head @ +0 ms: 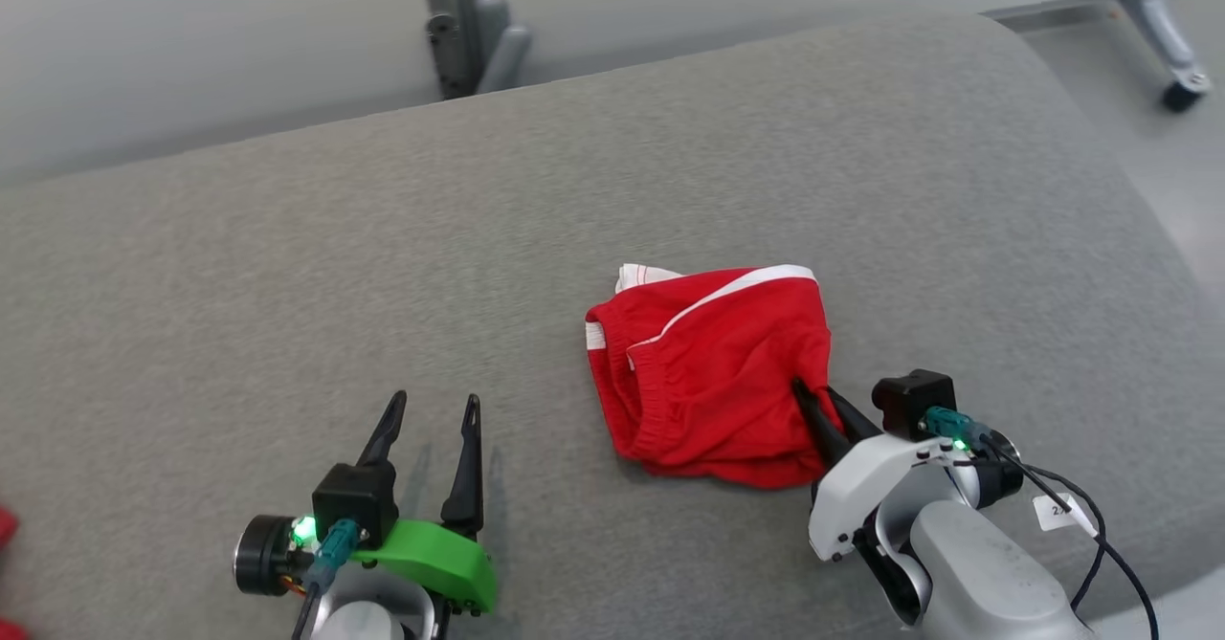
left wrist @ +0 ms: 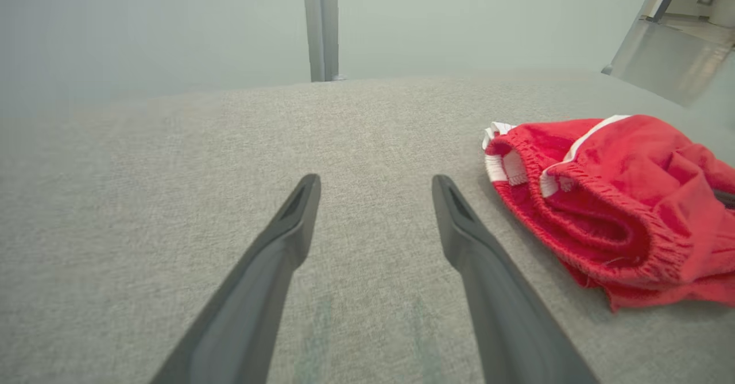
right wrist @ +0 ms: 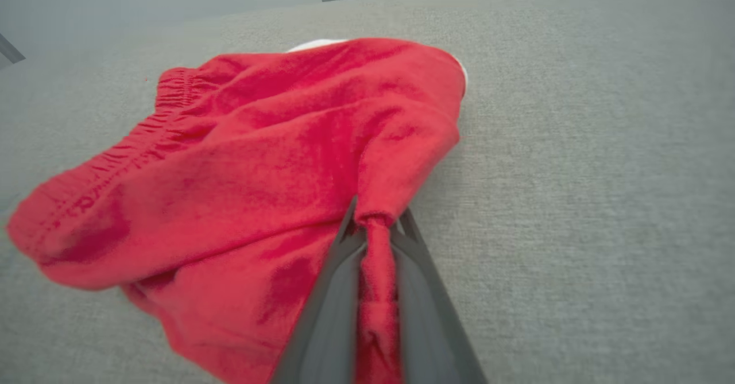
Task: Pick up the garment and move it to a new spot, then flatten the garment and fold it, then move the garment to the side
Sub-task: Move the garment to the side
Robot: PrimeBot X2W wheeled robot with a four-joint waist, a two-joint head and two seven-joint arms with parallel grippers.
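The garment is a pair of red shorts with white trim, lying folded on the grey cushioned surface right of centre. My right gripper is shut on the garment's near right edge; in the right wrist view a pinched fold of the garment runs down between the two fingers, with the right gripper closed around it. My left gripper stands open over bare fabric to the left of the garment, nothing between its fingers. In the left wrist view the left gripper is spread wide, the garment off to its right.
A grey metal post rises behind the surface's far edge. A wheeled leg stands on the floor at the far right. A bit of red shows at the left edge. The surface curves down at its right side.
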